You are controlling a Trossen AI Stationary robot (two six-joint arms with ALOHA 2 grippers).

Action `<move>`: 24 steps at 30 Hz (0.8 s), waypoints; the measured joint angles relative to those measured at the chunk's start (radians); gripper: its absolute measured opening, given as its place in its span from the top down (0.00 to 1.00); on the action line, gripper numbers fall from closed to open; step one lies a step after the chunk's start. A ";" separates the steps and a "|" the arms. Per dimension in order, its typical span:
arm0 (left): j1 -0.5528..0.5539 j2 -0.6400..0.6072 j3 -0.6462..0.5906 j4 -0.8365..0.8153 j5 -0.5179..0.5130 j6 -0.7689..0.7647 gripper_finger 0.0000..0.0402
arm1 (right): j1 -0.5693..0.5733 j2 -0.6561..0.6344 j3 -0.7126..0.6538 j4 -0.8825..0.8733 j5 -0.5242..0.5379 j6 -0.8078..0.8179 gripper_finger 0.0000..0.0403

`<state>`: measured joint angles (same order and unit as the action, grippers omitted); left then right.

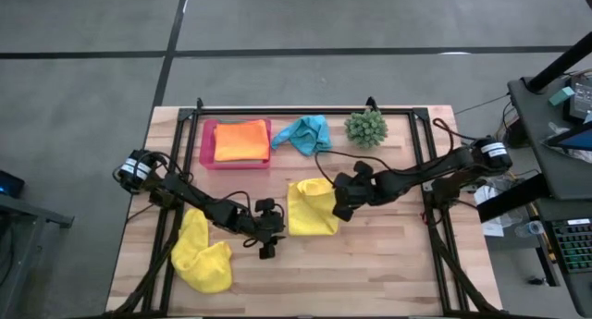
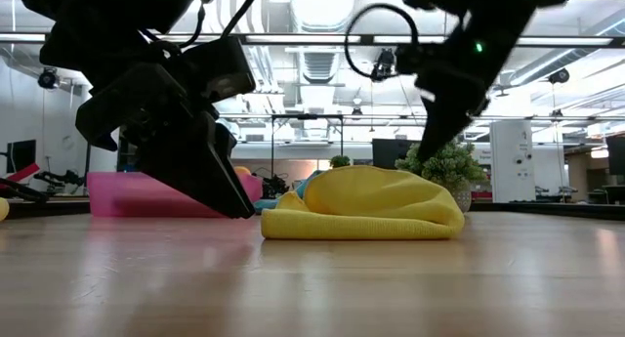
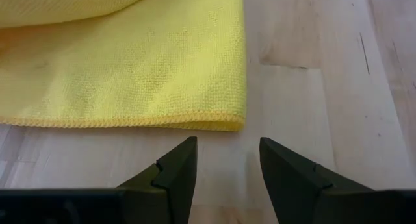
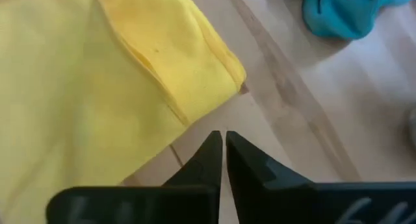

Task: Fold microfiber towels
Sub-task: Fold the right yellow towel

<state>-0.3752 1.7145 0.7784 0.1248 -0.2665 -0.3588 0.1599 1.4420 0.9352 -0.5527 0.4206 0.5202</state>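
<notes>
Yellow towel (image 1: 312, 208) lies mid-tabletop, partly folded, one end humped up. Left gripper (image 3: 224, 169) sits low at its near-left corner; jaws moderately parted, empty, the hemmed edge just ahead of the tips and not touching. Right gripper (image 4: 223, 152) is at the towel's far-right corner; jaws pressed together with nothing between them, the folded layers just beside the tips.

Second yellow towel (image 1: 202, 254) lies crumpled near the front left edge, well apart from both grippers. Orange towel (image 1: 242, 141) lies folded flat in the pink tray (image 1: 207, 143) at the back. Turquoise towel (image 1: 303, 133) is bunched just right of the tray; plant ball (image 1: 366, 127) stands further right.

Hidden or unclear: in the low view the left arm blocks part of the tray, and the towel's hump hides part of the turquoise towel and part of the plant ball. The right tips do not touch the tabletop.

Tabletop (image 1: 388, 254): pale wood planks on a black frame. Beyond: grey floor, a desk with equipment at right; the low view shows a lit hall with ceiling ducts and racks.
</notes>
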 joint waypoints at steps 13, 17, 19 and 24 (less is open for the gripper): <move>0.001 0.000 0.000 0.002 0.000 0.000 0.62 | 0.007 0.003 -0.262 0.826 -0.321 -0.068 0.98; 0.001 0.000 0.000 0.000 0.000 0.000 0.62 | 0.040 0.008 -0.235 0.889 -0.373 -0.100 0.98; 0.001 0.000 0.004 -0.004 0.001 -0.001 0.62 | 0.046 0.002 -0.199 0.805 -0.368 -0.130 0.98; 0.000 -0.005 0.010 -0.007 0.038 -0.001 0.62 | 0.051 -0.009 -0.152 0.628 -0.367 -0.168 0.98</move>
<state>-0.3750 1.7091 0.7887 0.1175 -0.2283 -0.3595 0.2113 1.4329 0.7828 0.0754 0.0532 0.3525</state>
